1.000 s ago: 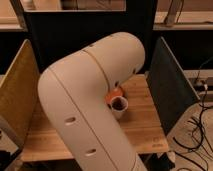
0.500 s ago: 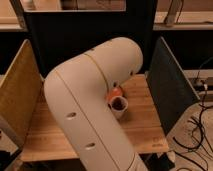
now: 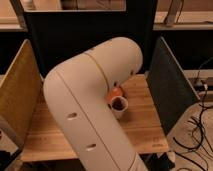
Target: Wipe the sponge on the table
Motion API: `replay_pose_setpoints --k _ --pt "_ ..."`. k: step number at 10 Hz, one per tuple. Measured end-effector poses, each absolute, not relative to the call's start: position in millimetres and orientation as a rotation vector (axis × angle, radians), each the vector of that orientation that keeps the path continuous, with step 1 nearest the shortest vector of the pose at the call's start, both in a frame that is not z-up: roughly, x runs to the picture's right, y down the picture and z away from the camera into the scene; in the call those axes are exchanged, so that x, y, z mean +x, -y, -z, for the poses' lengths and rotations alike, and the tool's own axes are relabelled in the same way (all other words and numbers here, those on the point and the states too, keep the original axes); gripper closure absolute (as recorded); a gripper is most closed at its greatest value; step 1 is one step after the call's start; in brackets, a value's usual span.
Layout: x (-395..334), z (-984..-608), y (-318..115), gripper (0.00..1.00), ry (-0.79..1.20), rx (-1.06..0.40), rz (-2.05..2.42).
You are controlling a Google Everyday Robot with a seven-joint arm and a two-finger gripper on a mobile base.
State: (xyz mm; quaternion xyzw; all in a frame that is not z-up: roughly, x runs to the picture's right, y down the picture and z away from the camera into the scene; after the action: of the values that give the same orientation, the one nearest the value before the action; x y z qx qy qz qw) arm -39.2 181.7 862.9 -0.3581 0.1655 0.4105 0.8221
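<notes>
My thick white arm (image 3: 95, 105) bends across the middle of the camera view and covers much of the wooden table (image 3: 145, 127). The gripper is hidden behind the arm, somewhere near the table's middle. The sponge is out of view. At the arm's right edge stands a white cup (image 3: 119, 106) with dark contents. An orange thing (image 3: 115, 93) lies just behind the cup.
A yellow side panel (image 3: 17, 95) stands along the table's left edge and a dark grey panel (image 3: 167, 85) along its right edge. A black back panel (image 3: 85, 35) closes the far side. Cables (image 3: 197, 132) trail over the floor at the right.
The arm's elbow has shifted slightly right and lower. The cup and the orange thing stay where they were.
</notes>
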Motion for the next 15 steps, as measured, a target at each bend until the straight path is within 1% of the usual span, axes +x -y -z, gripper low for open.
replay_pose_setpoints --k 1,2,3,4,7,12,15 --pt "-38 -860 -183 0.8 -0.347 -0.758 -0.868" --pt "-37 -858 -184 0.88 -0.342 -0.754 -0.864" --pt "-33 -852 -180 0.98 -0.333 -0.74 -0.861" --pt "-27 -848 -176 1.0 -0.327 -0.725 -0.86" --pt "-5 -837 -172 1.0 -0.347 -0.688 -0.858" --pt "-10 -847 -183 1.0 -0.4 -0.676 -0.797" --pt "-21 -859 -169 1.0 -0.402 -0.643 -0.765"
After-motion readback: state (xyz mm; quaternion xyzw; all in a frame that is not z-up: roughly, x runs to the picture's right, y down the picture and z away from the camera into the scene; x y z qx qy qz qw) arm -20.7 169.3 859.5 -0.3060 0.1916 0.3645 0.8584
